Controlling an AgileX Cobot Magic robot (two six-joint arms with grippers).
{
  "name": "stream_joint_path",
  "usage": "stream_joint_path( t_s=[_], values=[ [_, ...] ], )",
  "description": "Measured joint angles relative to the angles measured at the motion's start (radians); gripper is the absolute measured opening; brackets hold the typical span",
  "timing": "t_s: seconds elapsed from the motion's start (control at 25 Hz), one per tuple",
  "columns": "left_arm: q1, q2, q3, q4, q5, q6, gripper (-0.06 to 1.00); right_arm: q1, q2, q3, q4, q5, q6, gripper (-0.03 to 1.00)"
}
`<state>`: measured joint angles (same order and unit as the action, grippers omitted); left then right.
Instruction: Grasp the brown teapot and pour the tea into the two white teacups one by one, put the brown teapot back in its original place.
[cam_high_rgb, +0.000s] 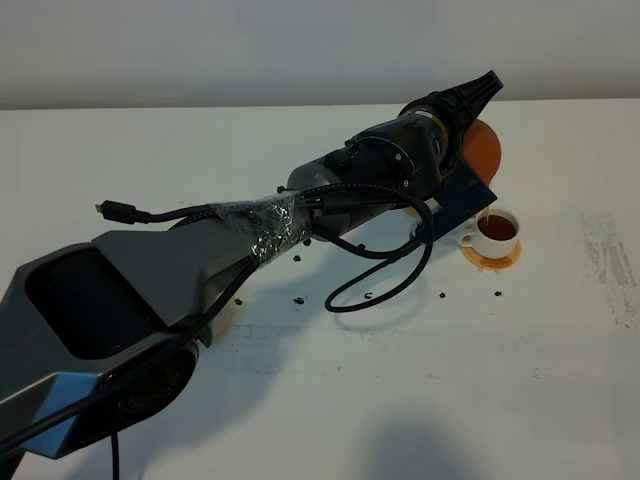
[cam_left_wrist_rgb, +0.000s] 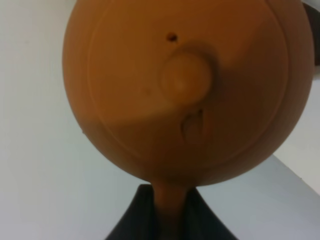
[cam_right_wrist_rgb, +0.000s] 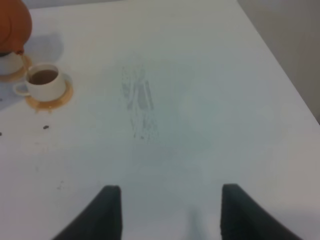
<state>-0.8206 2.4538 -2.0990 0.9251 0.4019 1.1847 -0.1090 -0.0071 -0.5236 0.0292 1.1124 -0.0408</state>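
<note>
Two dark left fingers (cam_left_wrist_rgb: 127, 225) are clamped on the loop handle of the squat reddish-brown clay teapot (cam_left_wrist_rgb: 180, 85), which they hold off the white table (cam_high_rgb: 560, 380), just above a small white teacup (cam_right_wrist_rgb: 9, 62). Beside that cup, a second white teacup (cam_high_rgb: 497, 229), full of dark tea, sits on a round orange coaster (cam_high_rgb: 488, 258). The right fingers (cam_right_wrist_rgb: 111, 212) stand wide apart over the table, well away from the cups.
</note>
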Motion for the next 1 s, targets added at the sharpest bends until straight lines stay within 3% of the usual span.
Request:
stream_joint_path(
  t_s=[1.0],
  values=[
    [0.0, 0.015, 0.0, 0.022, -0.009, -0.001, 0.08, 0.0, 0.0, 0.0, 0.0, 0.0, 0.001, 0.44]
  ],
)
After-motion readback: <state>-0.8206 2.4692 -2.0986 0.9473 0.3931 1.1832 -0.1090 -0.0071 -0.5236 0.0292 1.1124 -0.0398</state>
